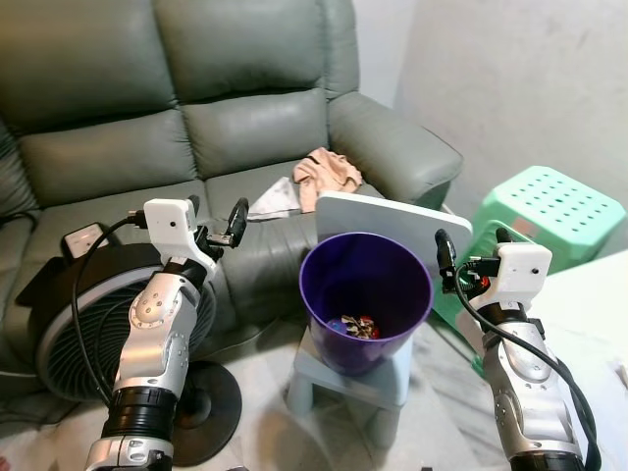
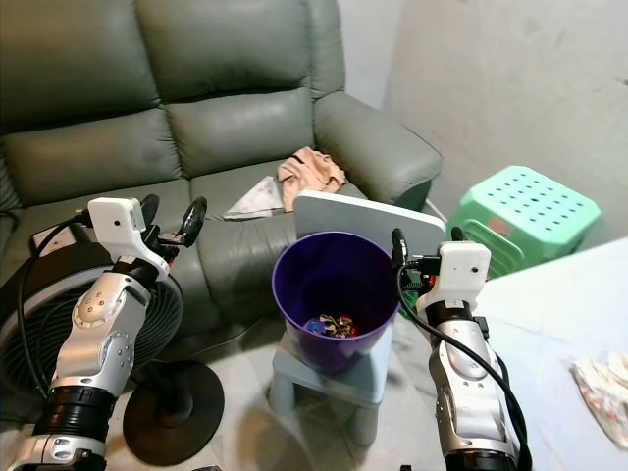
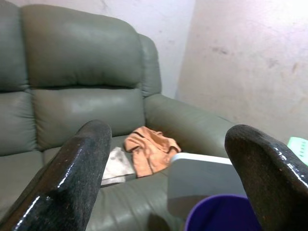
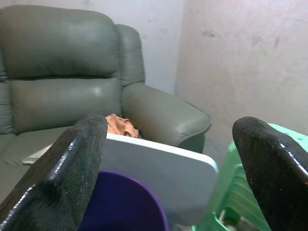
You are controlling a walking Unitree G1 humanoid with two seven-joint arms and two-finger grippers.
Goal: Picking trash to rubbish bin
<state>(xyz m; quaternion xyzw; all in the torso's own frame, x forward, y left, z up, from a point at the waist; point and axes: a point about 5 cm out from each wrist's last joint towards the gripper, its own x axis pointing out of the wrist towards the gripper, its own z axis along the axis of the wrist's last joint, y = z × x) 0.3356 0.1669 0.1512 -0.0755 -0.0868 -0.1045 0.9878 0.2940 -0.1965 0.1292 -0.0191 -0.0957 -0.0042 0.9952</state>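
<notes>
Standing on a small pale stool (image 1: 378,378) in front of the grey-green sofa (image 1: 196,128), the purple rubbish bin (image 1: 365,294) holds a few colourful pieces of trash (image 1: 353,326) at its bottom. A white board (image 1: 392,221) leans just behind the bin's rim. The left gripper (image 1: 218,226) is raised to the left of the bin, above a black floor fan (image 1: 69,324); its fingers (image 3: 82,178) are spread wide with nothing between them. The right gripper (image 1: 474,253) is held up just to the right of the bin, and its fingers (image 4: 72,163) are likewise wide apart and empty. On the sofa seat behind the bin lie a crumpled peach cloth (image 1: 327,175) and, just beside it, a flat piece of paper (image 1: 275,199). A green plastic stool (image 1: 549,211) stands by the wall on the right, near the right arm. At the right edge of the right eye view a crumpled rag (image 2: 603,383) lies on a pale surface.
</notes>
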